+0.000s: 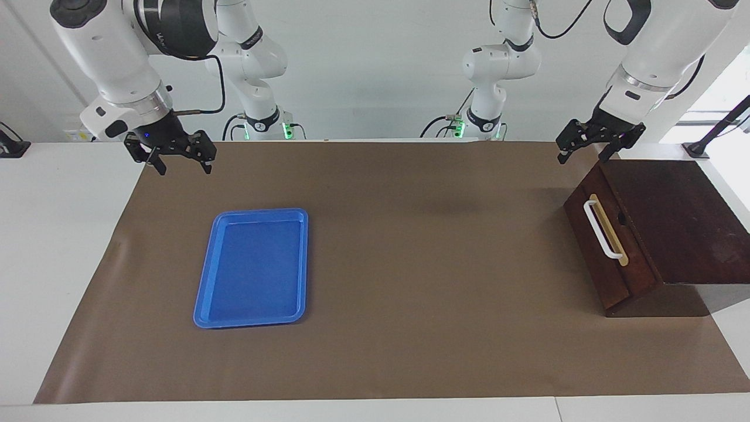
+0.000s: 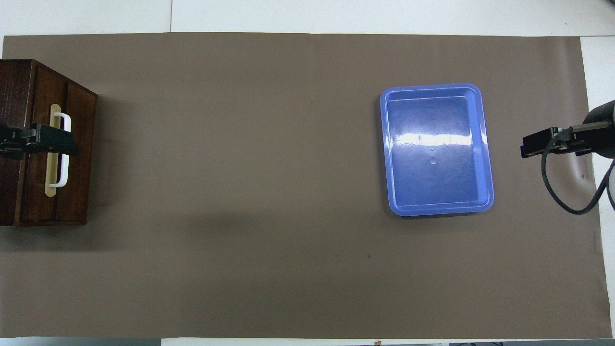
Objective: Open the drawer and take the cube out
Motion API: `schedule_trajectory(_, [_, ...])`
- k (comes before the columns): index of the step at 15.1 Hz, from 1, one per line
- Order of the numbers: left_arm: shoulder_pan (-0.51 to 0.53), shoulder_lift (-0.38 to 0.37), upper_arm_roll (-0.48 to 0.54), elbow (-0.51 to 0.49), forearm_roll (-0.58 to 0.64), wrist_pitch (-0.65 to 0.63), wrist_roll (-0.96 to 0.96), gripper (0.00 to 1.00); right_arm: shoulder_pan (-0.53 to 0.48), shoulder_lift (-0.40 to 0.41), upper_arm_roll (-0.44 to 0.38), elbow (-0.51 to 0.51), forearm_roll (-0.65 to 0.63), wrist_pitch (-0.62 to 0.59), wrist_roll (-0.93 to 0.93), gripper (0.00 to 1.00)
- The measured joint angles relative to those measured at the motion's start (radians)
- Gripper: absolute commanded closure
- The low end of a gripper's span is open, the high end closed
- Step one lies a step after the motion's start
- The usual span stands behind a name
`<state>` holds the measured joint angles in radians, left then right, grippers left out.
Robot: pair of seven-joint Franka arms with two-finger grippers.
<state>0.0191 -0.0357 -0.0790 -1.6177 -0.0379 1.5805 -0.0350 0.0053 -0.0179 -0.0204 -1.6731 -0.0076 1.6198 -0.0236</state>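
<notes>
The drawer [image 1: 609,252] is shut in its dark wooden box [image 1: 674,217] at the left arm's end of the table. Its white bar handle [image 1: 602,230] faces the table's middle. The drawer front [image 2: 77,144] and handle [image 2: 63,163] also show in the overhead view. The yellow cube is hidden. My left gripper [image 1: 583,153] is open and empty, raised over the box's top edge by the drawer front. In the overhead view the left gripper [image 2: 53,139] covers the middle of the handle. My right gripper [image 1: 183,165] is open and empty, raised over the mat's edge at the right arm's end, where the arm waits [image 2: 540,144].
A flat blue tray [image 1: 203,287] lies empty on the brown mat [image 1: 410,264] toward the right arm's end; its rim [image 2: 486,144] also shows from overhead. White table surface [image 1: 58,246] borders the mat.
</notes>
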Motion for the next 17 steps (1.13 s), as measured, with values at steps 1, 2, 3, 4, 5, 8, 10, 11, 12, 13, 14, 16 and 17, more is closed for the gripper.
schedule_trajectory(1, [0.0,0.0,0.0,0.0,0.0,0.0,0.0,0.0,0.0,0.0,0.0,0.0,0.0,0.0,0.0,0.0])
schedule_trajectory(2, [0.0,0.0,0.0,0.0,0.0,0.001,0.0,0.0,0.0,0.0,0.0,0.0,0.0,0.0,0.0,0.0])
schedule_trajectory(3, [0.0,0.001,0.0,0.0,0.0,0.001,0.0,0.0,0.0,0.0,0.0,0.0,0.0,0.0,0.0,0.0])
schedule_trajectory(4, [0.0,0.002,0.0,0.0,0.0,0.001,0.0,0.0,0.0,0.0,0.0,0.0,0.0,0.0,0.0,0.0])
schedule_trajectory(5, [0.0,0.003,0.0,0.0,0.0,0.001,0.001,0.0,0.0,0.0,0.0,0.0,0.0,0.0,0.0,0.0])
schedule_trajectory(8, [0.003,0.005,0.002,-0.002,0.001,0.001,0.001,0.0,0.0,0.0,0.0,0.0,0.0,0.0,0.0,0.0])
schedule_trajectory(10, [0.007,0.005,0.007,-0.002,0.001,0.002,0.0,0.0,0.0,0.0,0.0,0.0,0.0,0.0,0.0,0.0])
schedule_trajectory(11, [0.012,0.005,0.007,-0.002,0.001,0.011,-0.006,0.0,0.0,0.0,0.0,0.0,0.0,0.0,0.0,0.0])
schedule_trajectory(12, [0.016,0.005,0.007,-0.005,0.007,0.035,-0.017,0.0,0.0,0.0,0.0,0.0,0.0,0.0,0.0,0.0])
schedule_trajectory(13, [0.017,0.005,0.008,-0.014,0.031,0.071,-0.026,0.0,0.0,0.0,0.0,0.0,0.0,0.0,-0.004,0.0])
schedule_trajectory(14, [0.015,0.005,0.006,-0.031,0.07,0.109,-0.03,0.0,0.0,0.0,0.001,0.0,0.001,0.0,-0.009,0.0])
schedule_trajectory(16, [0.006,0.008,-0.003,-0.091,0.15,0.194,-0.037,0.0,0.002,0.0,0.006,0.0,0.003,0.0,-0.026,0.0])
schedule_trajectory(17, [-0.001,0.012,-0.005,-0.123,0.174,0.235,-0.042,0.0,0.003,0.0,0.012,0.0,0.003,-0.001,-0.027,0.0])
